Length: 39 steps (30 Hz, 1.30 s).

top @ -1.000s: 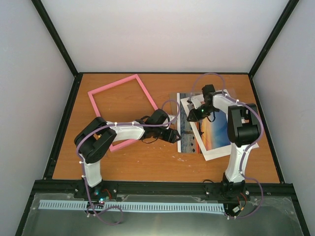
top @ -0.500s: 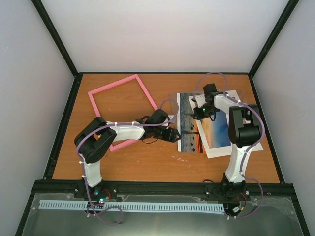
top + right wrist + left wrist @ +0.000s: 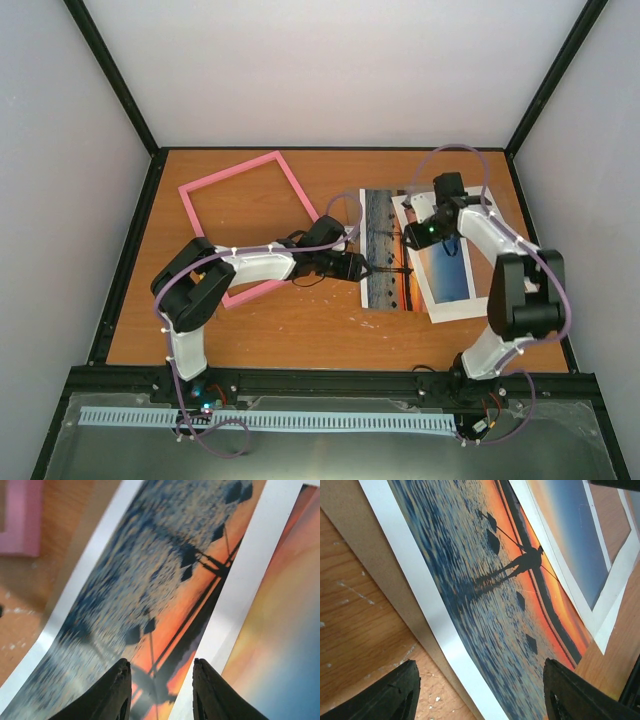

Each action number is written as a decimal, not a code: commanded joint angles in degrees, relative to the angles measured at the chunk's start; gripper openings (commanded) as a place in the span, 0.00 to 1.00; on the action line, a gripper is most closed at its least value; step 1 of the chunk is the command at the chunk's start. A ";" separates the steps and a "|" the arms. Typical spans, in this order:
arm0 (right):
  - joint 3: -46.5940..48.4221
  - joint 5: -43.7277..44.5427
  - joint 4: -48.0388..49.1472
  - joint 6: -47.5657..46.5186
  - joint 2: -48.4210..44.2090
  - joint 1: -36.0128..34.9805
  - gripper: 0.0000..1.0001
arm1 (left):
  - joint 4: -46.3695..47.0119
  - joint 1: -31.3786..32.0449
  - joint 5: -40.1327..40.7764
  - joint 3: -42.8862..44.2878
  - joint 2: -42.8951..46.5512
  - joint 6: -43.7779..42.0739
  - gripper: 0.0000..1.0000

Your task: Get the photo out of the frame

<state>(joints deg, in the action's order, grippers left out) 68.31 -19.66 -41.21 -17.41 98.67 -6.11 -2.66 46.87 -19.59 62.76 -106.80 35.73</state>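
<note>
The pink frame (image 3: 250, 215) lies empty on the table at the back left; its corner shows in the right wrist view (image 3: 20, 515). The photo (image 3: 385, 255), an orange-and-blue sunset print, lies flat at mid-table, apart from the frame. It fills the left wrist view (image 3: 485, 580) and the right wrist view (image 3: 150, 580). My left gripper (image 3: 358, 268) is open at the photo's left edge, its jaws wide over the white border (image 3: 482, 695). My right gripper (image 3: 412, 238) is open and low over the photo's right part (image 3: 162, 690).
A white-bordered sheet (image 3: 450, 270) with an orange-to-blue panel overlaps the photo's right side (image 3: 250, 580). A grey-brown board edge (image 3: 375, 580) sticks out under the photo's left border. Black rails bound the table.
My right arm has swung to the right and the white-bordered sheet has slid right with it, uncovering more of the photo. My left gripper has barely moved.
</note>
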 commanded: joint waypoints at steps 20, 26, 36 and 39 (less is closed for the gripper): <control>-19.35 5.49 4.51 -11.55 -8.17 -0.31 0.34 | -4.74 0.12 -17.37 2.81 -4.99 4.51 0.58; -19.36 5.18 4.21 -11.30 -5.79 -0.30 0.34 | -6.13 0.15 -18.02 5.35 -7.69 4.52 0.57; -19.00 4.28 3.64 -11.01 -3.51 -0.31 0.34 | -5.90 0.07 -19.60 7.07 -9.26 4.44 0.53; -19.08 4.28 3.59 -10.96 -3.40 -0.31 0.34 | -6.13 0.14 -20.51 7.15 -8.96 4.88 0.49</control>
<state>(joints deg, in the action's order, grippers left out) 50.22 -15.68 -36.49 -28.47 92.88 -6.15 -9.17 46.65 -37.65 67.37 -115.24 39.86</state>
